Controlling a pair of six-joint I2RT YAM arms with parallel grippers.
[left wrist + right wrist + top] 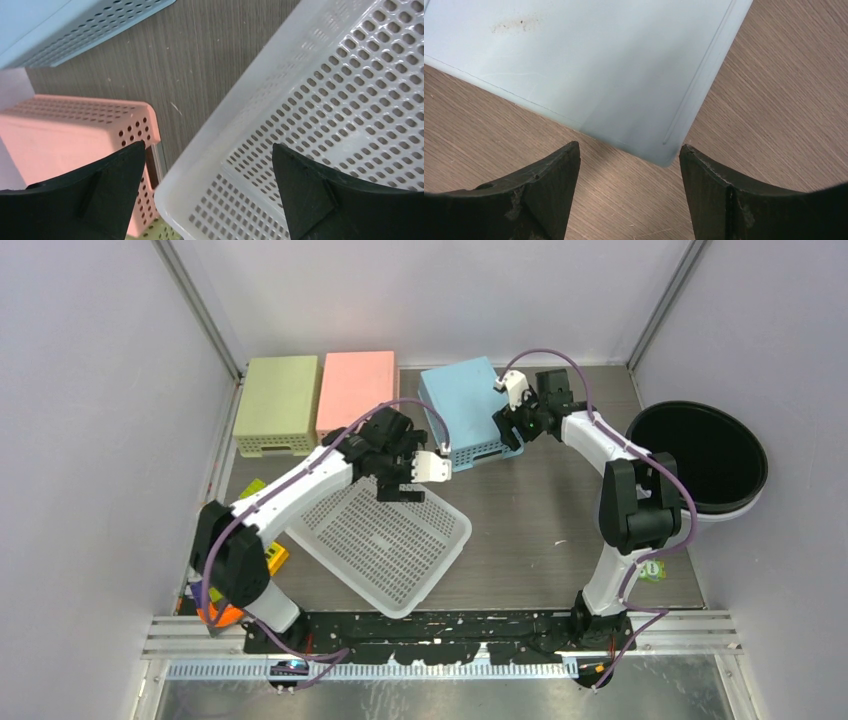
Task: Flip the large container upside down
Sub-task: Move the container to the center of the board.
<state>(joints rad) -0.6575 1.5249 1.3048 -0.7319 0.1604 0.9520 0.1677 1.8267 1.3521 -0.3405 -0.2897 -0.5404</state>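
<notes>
- L gripper released: jaws spread wide, nothing btwn them.
- It hangs over the far-right edge of the big white basket, not touching it as far as the top view shows.
- L wrist view: fingers straddle the basket's rim corner. Table and the pink box are beyond it.
- White basket lies mid-table, twds the L arm, turned at an angle to the table edges, one corner pointing at the arm bases.
- Its holed floor faces the cam. Can't tell for sure which way up it sits.
- R gripper also released, jaws apart, at the near-right corner of the blue box.
- R wrist view: that blue corner sits in the gap btwn the fingers, pads clear of it.
- Blue box is bottom-up, slightly skewed, at the back of the table.
- Pink box and green box stand side by side at back left, both bottom-up.
- Black round tub at far right, well apart from the white basket.
</notes>
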